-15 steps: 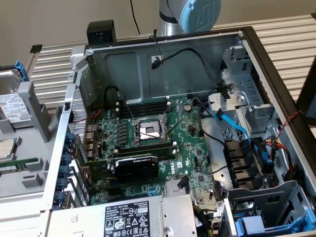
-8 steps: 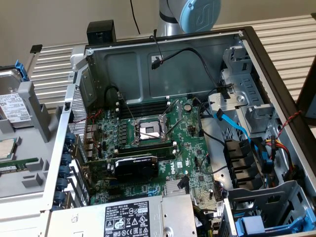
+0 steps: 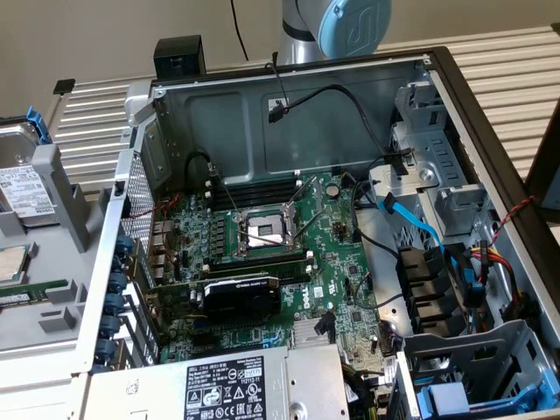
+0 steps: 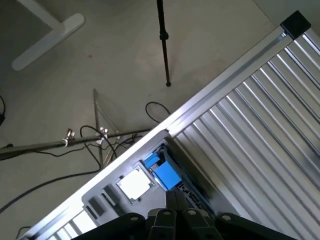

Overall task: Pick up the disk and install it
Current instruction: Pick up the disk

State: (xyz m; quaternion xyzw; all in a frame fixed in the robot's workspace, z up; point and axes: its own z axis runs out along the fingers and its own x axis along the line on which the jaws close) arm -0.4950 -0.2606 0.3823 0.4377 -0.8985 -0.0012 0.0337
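Gripper [image 4: 175, 202] is showing in the wrist view with its fingers pressed together and nothing between them. It is hanging high over the table edge, well apart from any part.

The disk [image 3: 19, 188] is sitting untouched in the grey tray [image 3: 48, 350] at the exterior view's left, outside the computer case [image 3: 262, 96]. Its white label is facing up and its blue frame is at the far corner. I cannot tell how steeply it is tilting.

Risks, as judged:
- Shut fingers are giving no grip; coming down on the label like this would be pushing the disk, not taking it
- The processor chip [image 3: 10, 262] is lying just beside the disk in the same tray, so an off-line approach could be knocking it
- A grey upright post [image 3: 63, 192] is standing close against the disk's case side and could be catching a finger or the frame
- Inside the case, the blue data cable [image 3: 411, 219] and a loose black cable [image 3: 302, 92] are trailing near the drive cage [image 3: 437, 188]; either could be snagging a carried disk

Edges and room: the perforated rear wall [image 3: 131, 197] is rising between tray and motherboard [image 3: 262, 254], so any crossing is having to clear its rim. Above the case the space is looking open. The arm [image 3: 337, 26] is standing behind the far wall
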